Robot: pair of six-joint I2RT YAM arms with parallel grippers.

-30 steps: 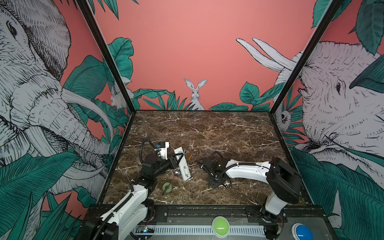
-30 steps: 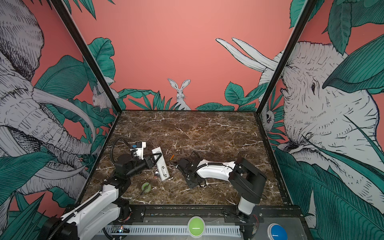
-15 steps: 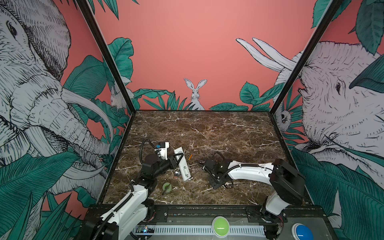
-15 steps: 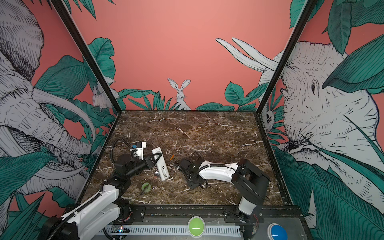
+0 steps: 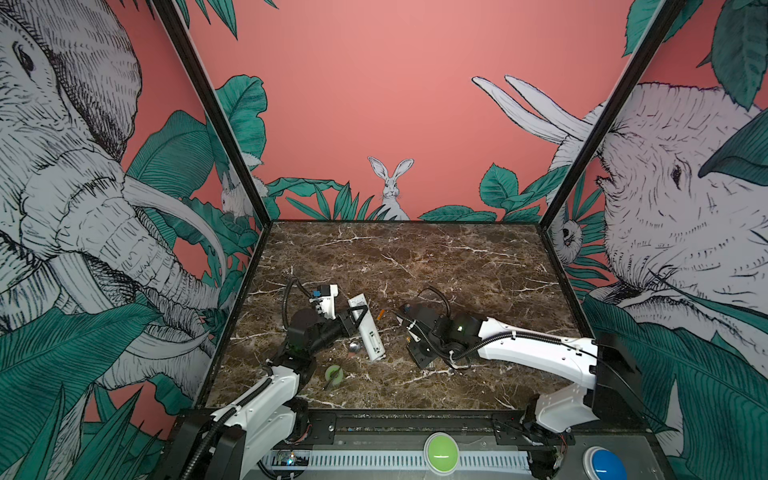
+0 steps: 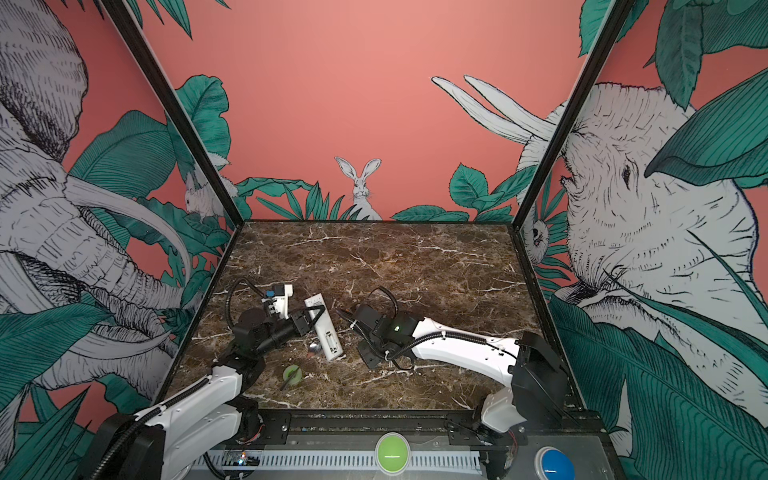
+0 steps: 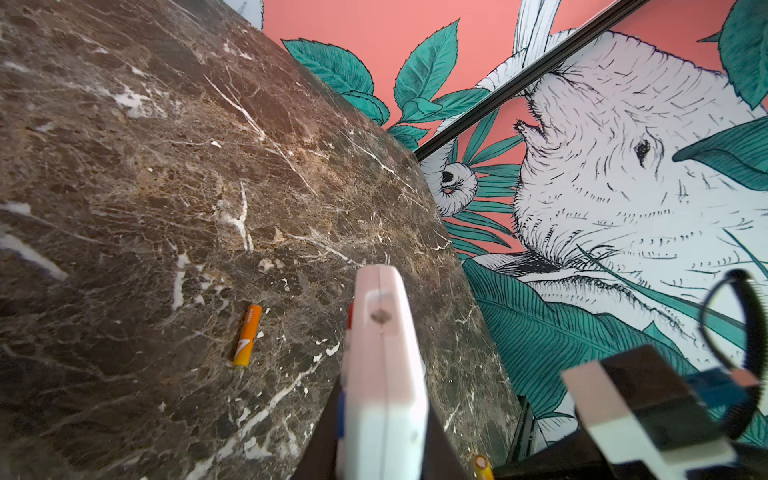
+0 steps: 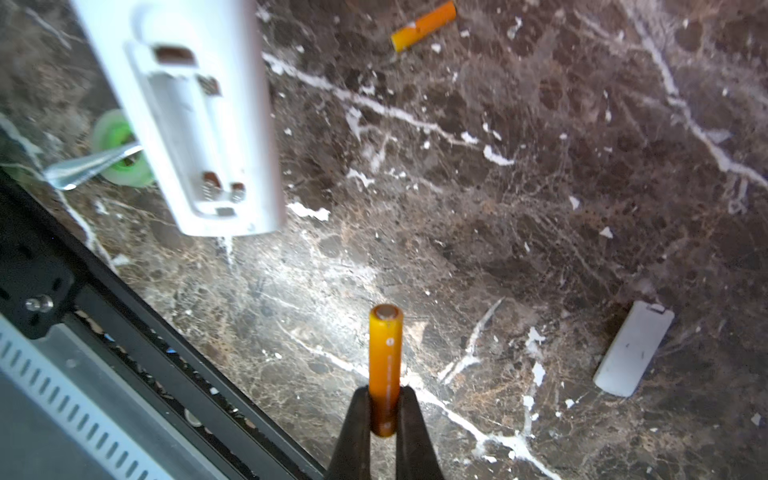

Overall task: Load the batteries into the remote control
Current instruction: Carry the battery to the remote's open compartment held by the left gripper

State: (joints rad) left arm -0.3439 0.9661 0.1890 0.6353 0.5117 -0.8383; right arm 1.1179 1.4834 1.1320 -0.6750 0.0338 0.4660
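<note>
My left gripper [image 5: 356,319] is shut on the remote control [image 5: 368,330], a long white bar held just above the marble; the left wrist view has its edge [image 7: 382,374] between the dark fingers. In the right wrist view the remote's [image 8: 199,124] open battery bay faces up and holds nothing. There my right gripper [image 8: 384,415] is shut on one orange battery [image 8: 385,361], which points at the remote. The second battery [image 5: 380,314] lies loose on the table beyond the remote, and it shows in both wrist views [image 7: 248,336] [image 8: 424,25].
A small white cover strip [image 8: 633,349] lies on the marble to one side of my right gripper. A metal spoon [image 5: 354,347] and a green tape roll [image 5: 333,374] sit near the front left. The black front rail [image 8: 124,291] runs close by.
The right arm's elbow has swung outward to the right and lower, while its gripper stays beside the remote. The left arm and the remote have not moved.
</note>
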